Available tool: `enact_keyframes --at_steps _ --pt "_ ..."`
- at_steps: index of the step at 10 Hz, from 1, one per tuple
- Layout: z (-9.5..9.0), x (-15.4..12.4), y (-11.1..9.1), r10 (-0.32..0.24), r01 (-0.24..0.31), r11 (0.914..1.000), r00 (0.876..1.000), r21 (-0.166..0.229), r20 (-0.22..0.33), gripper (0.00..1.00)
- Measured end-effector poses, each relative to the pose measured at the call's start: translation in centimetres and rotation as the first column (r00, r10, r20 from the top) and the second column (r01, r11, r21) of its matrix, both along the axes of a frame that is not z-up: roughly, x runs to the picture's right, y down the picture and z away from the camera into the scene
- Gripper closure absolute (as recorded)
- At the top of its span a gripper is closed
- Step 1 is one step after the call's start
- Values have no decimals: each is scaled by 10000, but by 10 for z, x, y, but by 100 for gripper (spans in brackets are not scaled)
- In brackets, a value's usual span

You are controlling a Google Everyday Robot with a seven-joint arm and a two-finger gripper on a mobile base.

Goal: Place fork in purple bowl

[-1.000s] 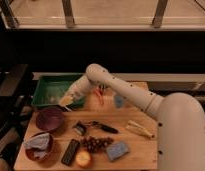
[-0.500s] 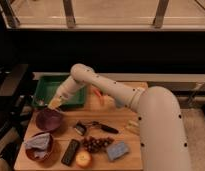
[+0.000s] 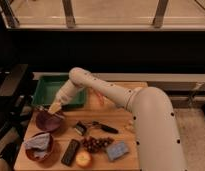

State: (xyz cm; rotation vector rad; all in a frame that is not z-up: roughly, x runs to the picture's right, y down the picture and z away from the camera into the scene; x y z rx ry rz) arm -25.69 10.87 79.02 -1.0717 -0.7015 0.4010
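While the gripper is hovering over the purple bowl, its jaws' state is unclear; a grey cloth is lying in the reddish-brown bowl.

Dim, warm-toned shot overall. Brightest zone is the pale floor strip up top, well behind the tool; a wide black band sits betw. that strip and the bench, no detail in it. Bench is evenly lit w/ an orange-brown cast. Soft shadow under the arm, falling to the tool's right. Arm shell catches mild sheen, no hard glare. Whole frame is soft and grainy; small items near the tool blur into each other, edges smeared. Left border behind the tool goes nearly black.
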Motion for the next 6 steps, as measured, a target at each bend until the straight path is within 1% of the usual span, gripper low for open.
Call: enact_keyframes --at_steps 1,2,4,5,6 --pt "2 3 4 -12 11 9999 10000 -133 -72 20" --pt "3 6 6 -4 1 9997 9999 -235 -147 20" --pt "4 11 8 11 -19 9995 9996 -320 -267 20" --pt "5 15 6 153 -163 9996 9989 -212 -437 20" --pt "3 18 2 473 -469 9989 9965 66 -690 20"
